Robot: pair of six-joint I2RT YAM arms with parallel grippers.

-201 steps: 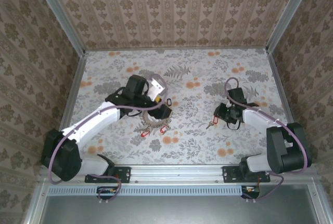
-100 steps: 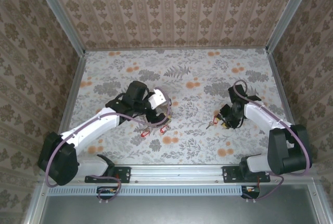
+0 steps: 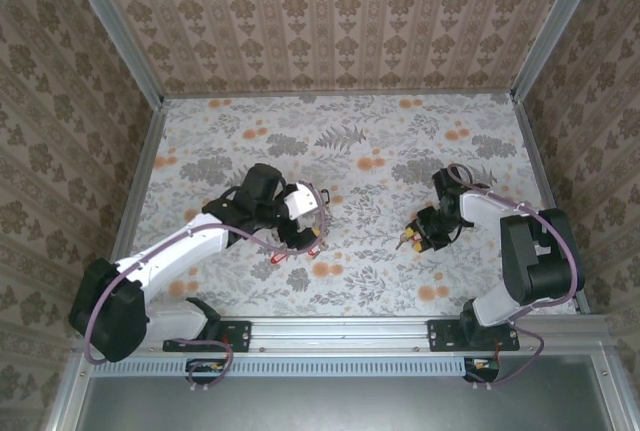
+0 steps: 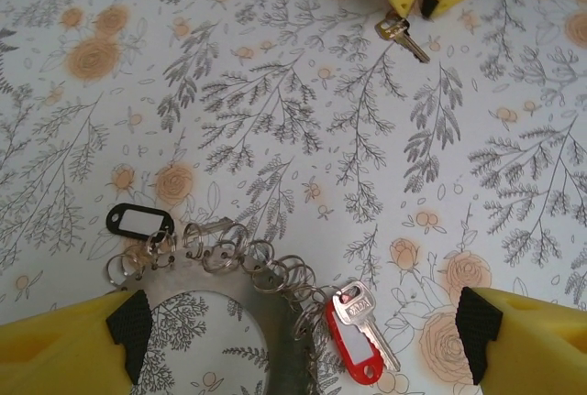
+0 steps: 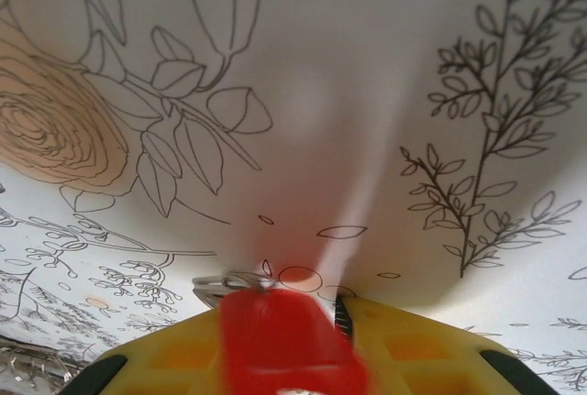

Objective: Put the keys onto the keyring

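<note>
Left gripper [image 4: 303, 322]: jaws wide apart, straddling the keyring [image 4: 284, 358] at left-centre, still well above it.
Right gripper [image 4: 419, 1]: closing on one red key [image 5: 284, 340], right of the ring, down at the table.

floral tabletop [image 3: 400, 131], black oval tag [image 4: 112, 221], patterned walls [image 3: 330, 11]

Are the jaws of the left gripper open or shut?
Open. In the left wrist view the left gripper has its fingers far apart, with the keyring lying between them.
</note>
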